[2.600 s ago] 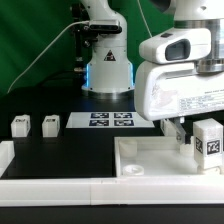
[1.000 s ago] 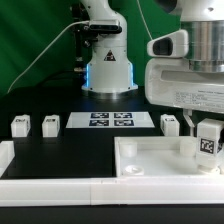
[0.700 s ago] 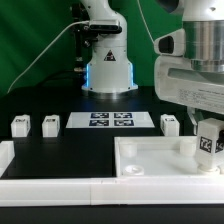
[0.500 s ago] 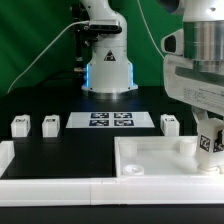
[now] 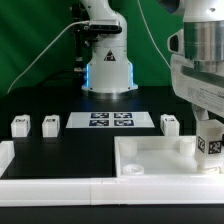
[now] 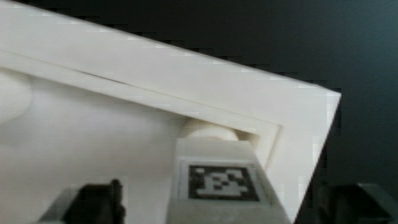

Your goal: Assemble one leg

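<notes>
My gripper is at the exterior view's right, open around the leg, a stubby white block with a black-and-white tag. The leg stands upright in the far right corner of the large white tray-like part. In the wrist view the leg sits between my dark fingers, tag towards the camera. Its rounded end lies at the inner corner of the tray's rim. My gripper shows only at the picture's edge.
Three more legs stand on the black table: two at the exterior view's left and one behind the tray. The marker board lies between them. A white wall runs along the front. The arm's base stands behind.
The gripper has turned, and the leg still stands in the tray's corner. The hand has shifted right, uncovering the leg behind the tray.
</notes>
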Controlling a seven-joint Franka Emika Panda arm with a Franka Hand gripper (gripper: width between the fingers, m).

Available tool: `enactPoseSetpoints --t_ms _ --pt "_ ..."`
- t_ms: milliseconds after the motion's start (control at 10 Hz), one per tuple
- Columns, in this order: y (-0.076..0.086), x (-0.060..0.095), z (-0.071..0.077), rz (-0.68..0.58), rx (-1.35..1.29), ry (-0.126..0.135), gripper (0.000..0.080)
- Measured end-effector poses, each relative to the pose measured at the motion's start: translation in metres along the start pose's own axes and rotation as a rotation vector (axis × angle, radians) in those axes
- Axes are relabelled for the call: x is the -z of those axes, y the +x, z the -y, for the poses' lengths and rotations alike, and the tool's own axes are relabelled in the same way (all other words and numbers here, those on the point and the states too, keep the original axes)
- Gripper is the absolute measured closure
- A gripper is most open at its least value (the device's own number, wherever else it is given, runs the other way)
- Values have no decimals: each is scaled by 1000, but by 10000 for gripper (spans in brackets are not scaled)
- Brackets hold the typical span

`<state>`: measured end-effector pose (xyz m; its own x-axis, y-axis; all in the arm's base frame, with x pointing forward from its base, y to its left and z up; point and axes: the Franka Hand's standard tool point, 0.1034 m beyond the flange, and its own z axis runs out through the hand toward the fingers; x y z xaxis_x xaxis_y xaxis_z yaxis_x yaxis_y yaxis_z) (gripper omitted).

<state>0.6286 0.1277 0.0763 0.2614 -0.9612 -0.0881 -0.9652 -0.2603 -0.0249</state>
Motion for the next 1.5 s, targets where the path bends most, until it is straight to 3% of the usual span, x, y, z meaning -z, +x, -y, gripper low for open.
enactPoseSetpoints --t_ms 100,400,1500 --pt "0 0 0 0 10 0 167" --pt "1 -1 -1 0 171 -6 153" --pt "9 -1 -3 3 1448 -22 151"
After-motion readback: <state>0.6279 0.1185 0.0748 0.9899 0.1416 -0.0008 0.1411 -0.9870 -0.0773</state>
